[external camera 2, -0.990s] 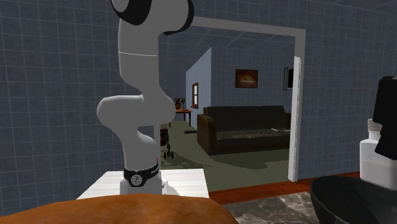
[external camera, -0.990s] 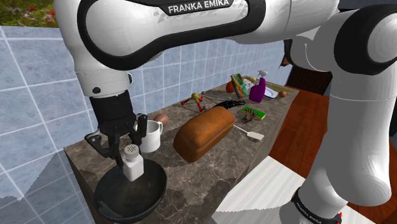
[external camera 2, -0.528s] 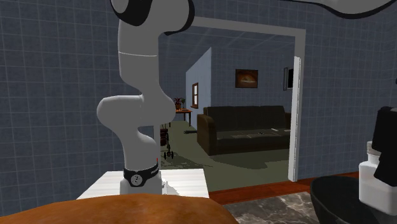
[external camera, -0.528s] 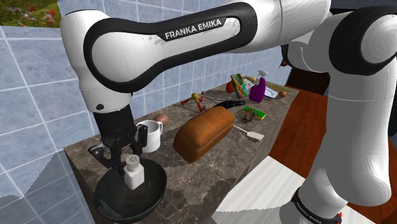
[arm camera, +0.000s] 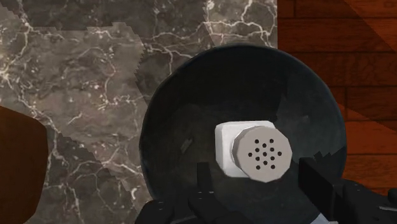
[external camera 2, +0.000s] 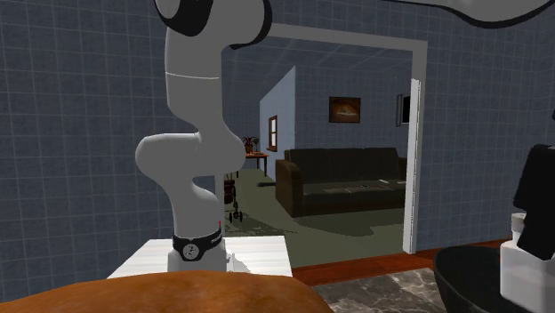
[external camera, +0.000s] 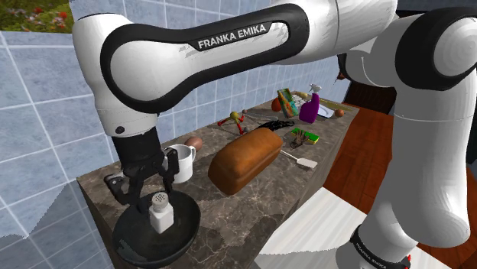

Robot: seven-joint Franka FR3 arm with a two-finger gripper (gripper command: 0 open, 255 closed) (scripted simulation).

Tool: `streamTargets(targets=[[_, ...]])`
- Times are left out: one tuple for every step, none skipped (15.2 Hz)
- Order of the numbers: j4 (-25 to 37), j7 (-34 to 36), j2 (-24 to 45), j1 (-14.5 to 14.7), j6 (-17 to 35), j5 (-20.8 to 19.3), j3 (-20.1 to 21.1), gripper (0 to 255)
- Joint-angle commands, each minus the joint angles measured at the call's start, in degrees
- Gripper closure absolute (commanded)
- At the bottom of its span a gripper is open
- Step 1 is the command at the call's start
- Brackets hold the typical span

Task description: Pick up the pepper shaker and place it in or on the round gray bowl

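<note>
Wrist view: hand spread off pepper shaker; shoulder view: upright in bowl.

Pepper shaker: white body, grey holed cap, upright in bowl; bowl dark, round, glossy.

shoulder: above counter | second: low, facing arm | wrist: straight down | shared: bowl

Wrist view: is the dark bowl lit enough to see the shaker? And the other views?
Wrist view: yes, the white shaker stands out against the dark bowl; shoulder view: bright, even; second exterior view: dim, shaker cut at its right edge.
</note>
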Motion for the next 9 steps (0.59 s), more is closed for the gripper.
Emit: streamTargets(targets=[[0.0, 0.0, 0.0, 0.0, 0.0, 0.0, 0.0, 0], [0.0, 0.0, 0.0, 0.0, 0.0, 0.0, 0.0, 0], [0.0, 0.0, 0.0, 0.0, 0.0, 0.0, 0.0, 0], [0.0, 0.0, 0.0, 0.0, 0.0, 0.0, 0.0, 0], [0.0, 0.0, 0.0, 0.0, 0.0, 0.0, 0.0, 0], [2.1, 0.0, 0.1, 0.1, -2.0, 0.0, 0.0, 0], [4.3, 0.0, 0.3, 0.3, -4.0, -0.1, 0.0, 0], [6.6, 0.1, 0.7, 0.5, -6.0, -0.3, 0.0, 0], [8.6, 0.2, 1.0, 0.7, -7.6, -0.4, 0.0, 0]])
